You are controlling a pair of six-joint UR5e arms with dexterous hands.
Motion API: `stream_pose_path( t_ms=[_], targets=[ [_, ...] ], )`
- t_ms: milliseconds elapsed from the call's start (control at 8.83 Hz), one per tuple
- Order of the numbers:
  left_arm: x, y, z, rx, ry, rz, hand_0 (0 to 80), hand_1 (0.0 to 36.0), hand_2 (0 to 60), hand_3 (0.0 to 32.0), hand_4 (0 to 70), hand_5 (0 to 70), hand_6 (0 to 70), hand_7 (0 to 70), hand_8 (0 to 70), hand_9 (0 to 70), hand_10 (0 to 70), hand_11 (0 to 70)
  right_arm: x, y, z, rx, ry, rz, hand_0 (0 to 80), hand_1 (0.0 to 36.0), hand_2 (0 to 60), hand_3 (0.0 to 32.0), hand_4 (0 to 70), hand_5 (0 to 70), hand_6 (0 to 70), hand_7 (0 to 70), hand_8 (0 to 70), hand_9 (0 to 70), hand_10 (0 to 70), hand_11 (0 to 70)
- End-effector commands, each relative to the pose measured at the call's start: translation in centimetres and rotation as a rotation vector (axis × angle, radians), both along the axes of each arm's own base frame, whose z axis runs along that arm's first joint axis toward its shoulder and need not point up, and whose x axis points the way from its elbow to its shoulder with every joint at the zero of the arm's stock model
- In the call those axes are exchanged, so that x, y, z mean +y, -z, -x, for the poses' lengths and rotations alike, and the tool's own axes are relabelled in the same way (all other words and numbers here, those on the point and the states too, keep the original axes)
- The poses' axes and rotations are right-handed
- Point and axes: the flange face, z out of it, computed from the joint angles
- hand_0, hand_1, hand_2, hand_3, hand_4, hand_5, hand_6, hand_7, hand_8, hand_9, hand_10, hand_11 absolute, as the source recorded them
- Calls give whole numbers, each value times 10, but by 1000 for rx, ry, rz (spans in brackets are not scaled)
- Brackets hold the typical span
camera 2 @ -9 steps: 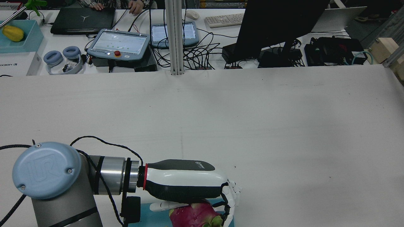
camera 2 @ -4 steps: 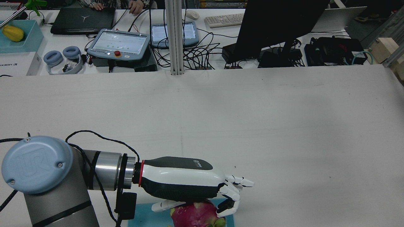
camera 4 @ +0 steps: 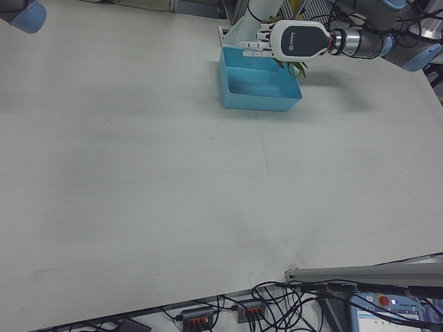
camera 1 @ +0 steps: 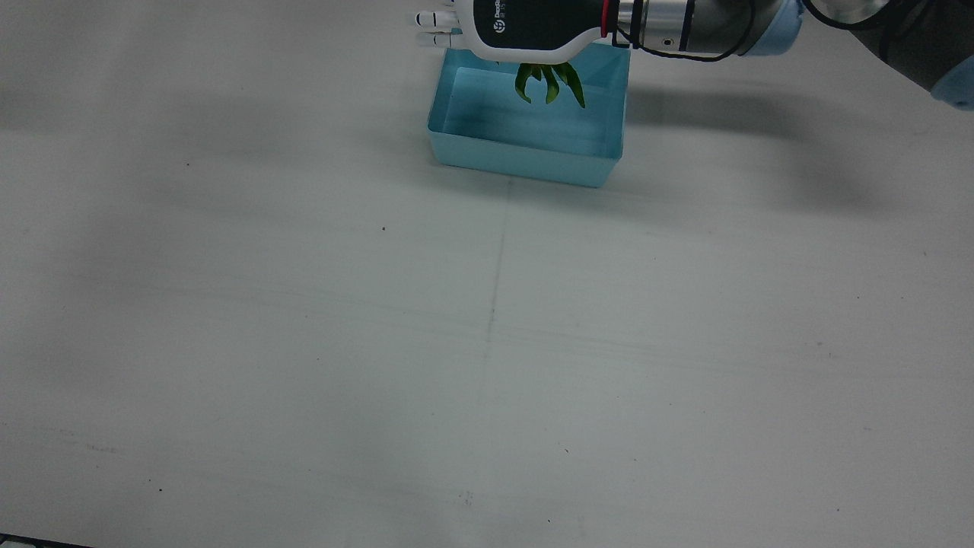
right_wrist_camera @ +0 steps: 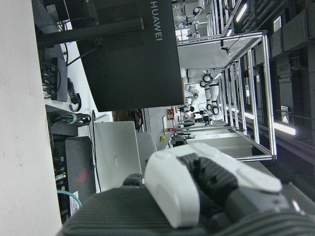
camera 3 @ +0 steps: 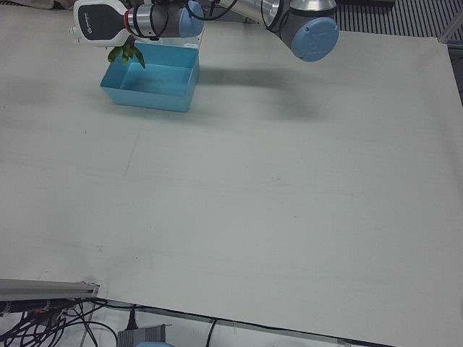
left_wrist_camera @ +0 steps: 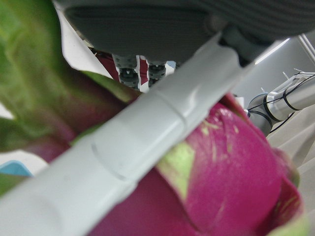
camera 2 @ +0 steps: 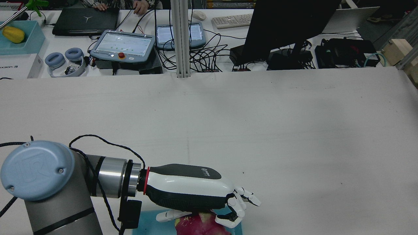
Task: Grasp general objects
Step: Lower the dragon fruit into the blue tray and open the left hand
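Note:
My left hand [camera 2: 196, 192] hovers over a light blue bin [camera 1: 525, 160] at the table's near edge, palm down, some fingers stretched out and others curled. A magenta dragon fruit [camera 2: 199, 225] with green scales sits right under the palm. Its green leaves [camera 1: 549, 80] hang inside the bin. In the left hand view the fruit [left_wrist_camera: 236, 167] fills the frame, with a white finger [left_wrist_camera: 147, 142] lying across it. I cannot tell whether it rests on the bin floor. Only part of my right hand [right_wrist_camera: 197, 196] shows, in its own view, away from the bin.
The bin also shows in the left-front view [camera 3: 148, 97] and the right-front view [camera 4: 259, 100]. Beyond the table's far edge stand a black monitor [camera 2: 287, 29], teach pendants [camera 2: 122, 44], cables and a post [camera 2: 181, 39].
Some of my left hand's fingers have uncurled from around the dragon fruit; others stay curled against it. The left arm shifted slightly left. The fruit sits a little lower under the palm.

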Motion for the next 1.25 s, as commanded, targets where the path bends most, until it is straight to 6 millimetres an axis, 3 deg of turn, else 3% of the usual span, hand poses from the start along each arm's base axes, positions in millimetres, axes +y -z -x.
stream_pose_path(
  t_ms=[0, 226, 340, 453, 566, 679, 792, 906, 1019, 1132],
  targets=[
    [2, 1, -2, 10, -6, -5, 800, 360, 600, 0, 413, 700, 552, 700, 100, 186, 0, 39, 0, 0, 0, -1, 0, 0, 0, 0, 0, 0, 0, 0, 0, 0, 0, 0, 0, 0],
    [0, 1, -2, 13, -6, -5, 800, 360, 600, 0, 238, 700, 332, 666, 56, 119, 0, 1, 0, 0, 0, -1, 0, 0, 0, 0, 0, 0, 0, 0, 0, 0, 0, 0, 0, 0],
    [-1, 1, -4, 20, -5, -7, 800, 360, 600, 0, 116, 700, 228, 561, 35, 98, 0, 8, 0, 0, 0, 1, 0, 0, 0, 0, 0, 0, 0, 0, 0, 0, 0, 0, 0, 0],
    [-2, -8, -5, 36, -18, 5, 0, 224, 600, 0, 4, 700, 78, 484, 6, 82, 0, 0, 0, 0, 0, -1, 0, 0, 0, 0, 0, 0, 0, 0, 0, 0, 0, 0, 0, 0],
    [-3, -17, -7, 55, -32, 27, 0, 55, 600, 0, 0, 700, 12, 459, 0, 77, 0, 0, 0, 0, 0, -1, 0, 0, 0, 0, 0, 0, 0, 0, 0, 0, 0, 0, 0, 0],
    [-3, -19, -6, 56, -34, 29, 99, 0, 0, 0, 0, 700, 12, 466, 0, 79, 0, 0, 0, 0, 0, -1, 0, 0, 0, 0, 0, 0, 0, 0, 0, 0, 0, 0, 0, 0],
    [-4, -19, -6, 56, -33, 29, 186, 0, 0, 0, 0, 700, 18, 469, 0, 79, 0, 0, 0, 0, 0, -1, 0, 0, 0, 0, 0, 0, 0, 0, 0, 0, 0, 0, 0, 0],
    [-5, -20, -6, 56, -31, 29, 184, 0, 0, 0, 0, 700, 36, 491, 0, 84, 0, 0, 0, 0, 0, -1, 0, 0, 0, 0, 0, 0, 0, 0, 0, 0, 0, 0, 0, 0],
    [-10, -37, -5, 50, -32, 54, 628, 360, 600, 0, 34, 700, 149, 678, 19, 121, 0, 30, 0, 0, 0, -1, 0, 0, 0, 0, 0, 0, 0, 0, 0, 0, 0, 0, 0, 0],
    [-29, -65, 4, 67, -9, 102, 800, 360, 600, 0, 192, 700, 331, 700, 56, 168, 64, 149, 0, 0, 0, 1, 0, 0, 0, 0, 0, 0, 0, 0, 0, 0, 0, 0, 0, 0]
  ],
)
